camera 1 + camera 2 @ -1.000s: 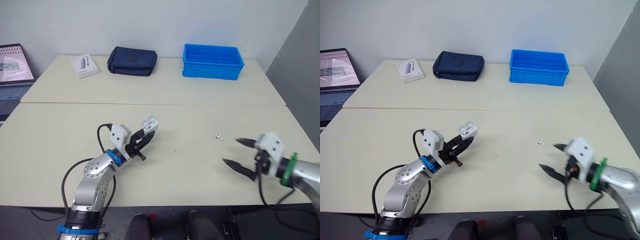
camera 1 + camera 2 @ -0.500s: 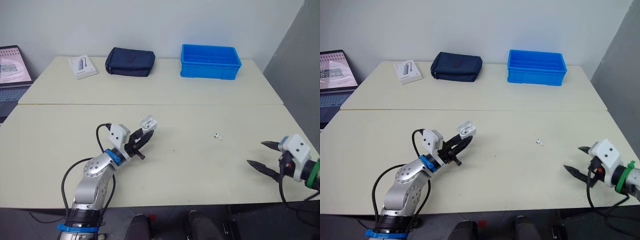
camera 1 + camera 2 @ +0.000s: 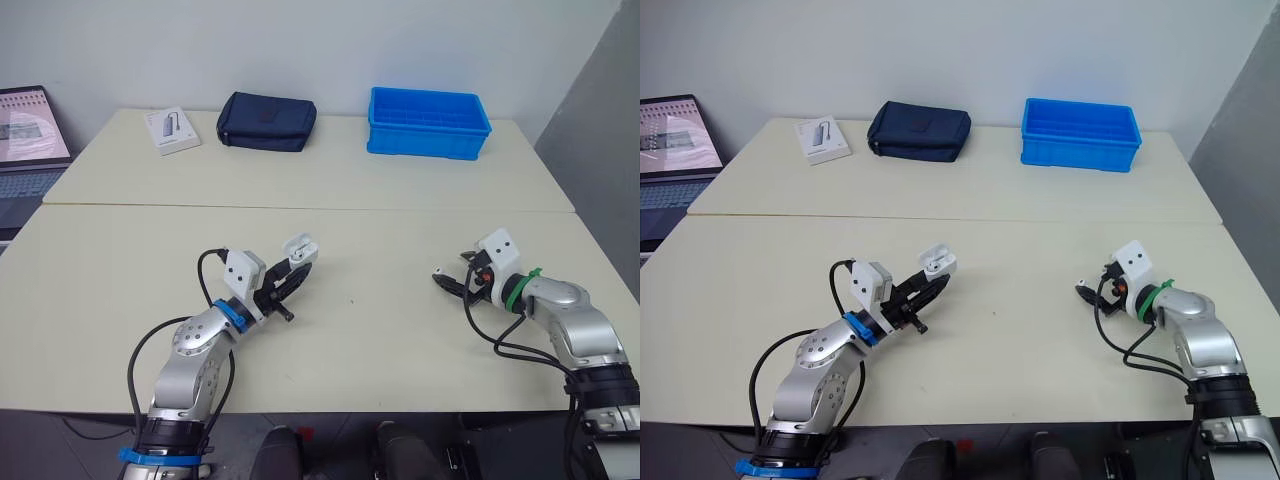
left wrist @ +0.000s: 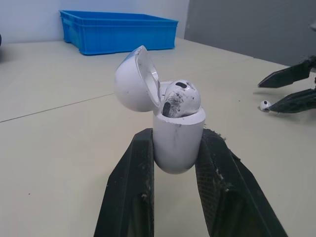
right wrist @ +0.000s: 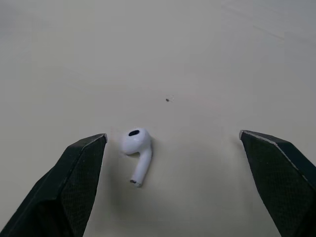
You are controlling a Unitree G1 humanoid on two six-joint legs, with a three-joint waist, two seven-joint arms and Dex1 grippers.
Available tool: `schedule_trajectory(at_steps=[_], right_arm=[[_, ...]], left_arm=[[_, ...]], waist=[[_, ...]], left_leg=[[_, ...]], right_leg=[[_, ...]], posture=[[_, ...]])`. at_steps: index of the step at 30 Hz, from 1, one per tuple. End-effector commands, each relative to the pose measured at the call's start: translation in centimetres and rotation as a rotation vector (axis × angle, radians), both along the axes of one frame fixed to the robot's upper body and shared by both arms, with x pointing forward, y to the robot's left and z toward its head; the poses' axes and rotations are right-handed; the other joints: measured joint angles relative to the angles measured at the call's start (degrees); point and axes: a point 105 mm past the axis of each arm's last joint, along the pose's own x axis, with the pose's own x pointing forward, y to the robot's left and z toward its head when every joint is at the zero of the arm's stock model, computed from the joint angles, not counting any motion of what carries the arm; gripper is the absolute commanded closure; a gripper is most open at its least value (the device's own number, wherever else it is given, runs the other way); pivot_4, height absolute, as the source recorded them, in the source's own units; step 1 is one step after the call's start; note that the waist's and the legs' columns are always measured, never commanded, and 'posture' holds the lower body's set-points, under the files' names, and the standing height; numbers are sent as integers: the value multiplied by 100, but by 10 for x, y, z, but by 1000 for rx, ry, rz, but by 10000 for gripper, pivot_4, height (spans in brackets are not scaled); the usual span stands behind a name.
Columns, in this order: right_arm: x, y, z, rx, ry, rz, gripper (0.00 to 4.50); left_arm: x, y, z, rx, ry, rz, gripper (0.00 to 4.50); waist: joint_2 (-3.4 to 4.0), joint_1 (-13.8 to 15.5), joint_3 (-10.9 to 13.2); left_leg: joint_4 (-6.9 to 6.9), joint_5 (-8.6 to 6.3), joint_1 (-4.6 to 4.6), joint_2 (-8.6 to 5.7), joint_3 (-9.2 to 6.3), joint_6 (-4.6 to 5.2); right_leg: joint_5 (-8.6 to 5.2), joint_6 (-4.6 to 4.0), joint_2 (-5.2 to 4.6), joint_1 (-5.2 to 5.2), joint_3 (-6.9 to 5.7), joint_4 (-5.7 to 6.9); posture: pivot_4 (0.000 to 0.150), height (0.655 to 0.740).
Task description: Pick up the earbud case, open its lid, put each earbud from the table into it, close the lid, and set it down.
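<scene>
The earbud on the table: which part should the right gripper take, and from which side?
Probably its rounded head, from above. The earbud lies flat on the table, thin stem pointing back toward the open right gripper, so the head gives the widest hold. It sits near one finger; centre first.

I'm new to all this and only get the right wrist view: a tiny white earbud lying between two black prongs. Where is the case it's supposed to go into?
Observer: The earbud case is off to the robot's left of your loose earbud, held upright with the left jaws shut on its body.
Operator: Oh! Is it open yet?
Observer: Yes, its lid is tipped back on the hinge.
Operator: Anything inside?
Observer: A second earbud already sits in one slot, its rounded head poking out of the top.
</scene>
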Motion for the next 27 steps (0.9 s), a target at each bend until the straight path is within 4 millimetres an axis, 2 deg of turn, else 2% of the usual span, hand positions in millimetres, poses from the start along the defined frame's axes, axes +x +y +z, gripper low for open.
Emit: schedule_trajectory(at_steps=[1, 3, 5, 10, 14, 19, 22, 25, 27], right_arm=[[3, 4, 5, -2, -20, 33, 0], [2, 7, 3, 2, -12, 42, 3541], [2, 11, 1, 10, -8, 52, 8952], [2, 23, -1, 26, -2, 73, 27415], [3, 25, -2, 32, 7, 72, 40941], [-4, 27, 1, 20, 6, 118, 40920], [-14, 34, 10, -1, -8, 219, 40920], [-44, 45, 22, -79, 12, 465, 40920], [-63, 45, 23, -163, 50, 607, 40920]], left_arm=[[-3, -2, 12, -5, -55, -3, 37218], [-4, -1, 11, -4, -54, -2, 37218], [-4, -2, 11, -5, -52, -1, 37218], [-4, -5, 11, -10, -51, -8, 37218], [-4, -6, 12, -11, -51, -11, 37218], [-5, -5, 11, -10, -49, -9, 37218], [-6, -5, 11, -9, -47, -7, 37218], [-9, -3, 10, -7, -41, -5, 37218], [-11, -2, 9, -4, -35, -2, 37218]], waist=[[1, -12, 0], [1, -16, 0], [1, -17, 0], [1, -25, -1], [1, -29, -1], [1, -27, -1], [1, -26, -1], [5, -26, 1], [5, -26, 2]], left_leg=[[0, 0, 1, 0, 1, 0], [0, 0, 3, 1, -1, 0], [0, 0, 8, 1, -1, 0], [7, 1, 21, 1, 1, 0], [9, 1, 29, 1, 4, 1], [8, 1, 28, 1, 3, 1], [6, 1, 26, 1, 3, 1], [3, 1, 22, 1, 2, 1], [1, 0, 22, 1, 3, 1]], right_leg=[[0, 0, 0, 0, 1, 1], [0, 0, 1, 0, 0, 4], [0, 0, 2, 0, 1, 11], [1, 0, 2, 6, 5, 27], [1, 0, 2, 10, 9, 34], [1, -1, 3, 10, 9, 33], [0, 0, 3, 9, 7, 31], [0, 0, 2, 7, 6, 23], [0, 1, 2, 8, 6, 18]], posture=[[1500, 7400], [1500, 7400], [1500, 7400], [1500, 7400], [1500, 7400], [1500, 7400], [1500, 7400], [1500, 7400], [1500, 7400]])
